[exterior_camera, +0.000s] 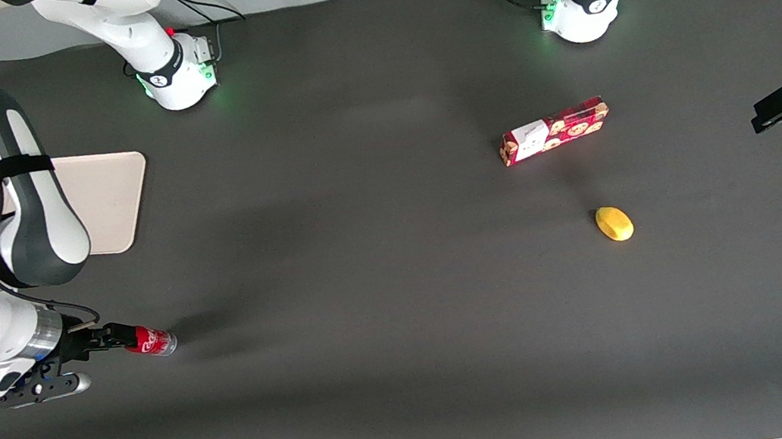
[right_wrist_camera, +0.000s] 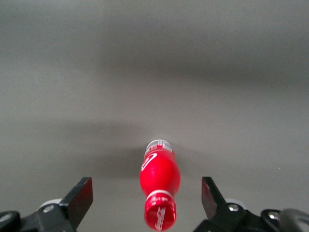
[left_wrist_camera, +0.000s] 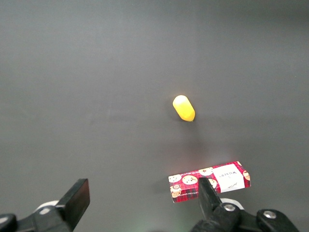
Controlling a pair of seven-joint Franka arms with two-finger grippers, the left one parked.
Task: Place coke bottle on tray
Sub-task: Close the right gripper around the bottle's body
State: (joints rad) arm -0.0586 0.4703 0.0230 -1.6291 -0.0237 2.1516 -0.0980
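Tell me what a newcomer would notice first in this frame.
Probably the red coke bottle standing on the dark table at the working arm's end, with the open claw above it, fingers clear of its sides. The cream tray sits farther from the front camera, partly hidden by the arm. Toward the parked arm's end lie a red cookie box and, nearer the camera, a yellow lemon.

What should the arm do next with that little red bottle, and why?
Probably ease down and close. The gripper is open, its fingers apart above the coke bottle's cap end, not touching it. The bottle stands on the table, nearer the front camera than the tray, so it must be grasped first.
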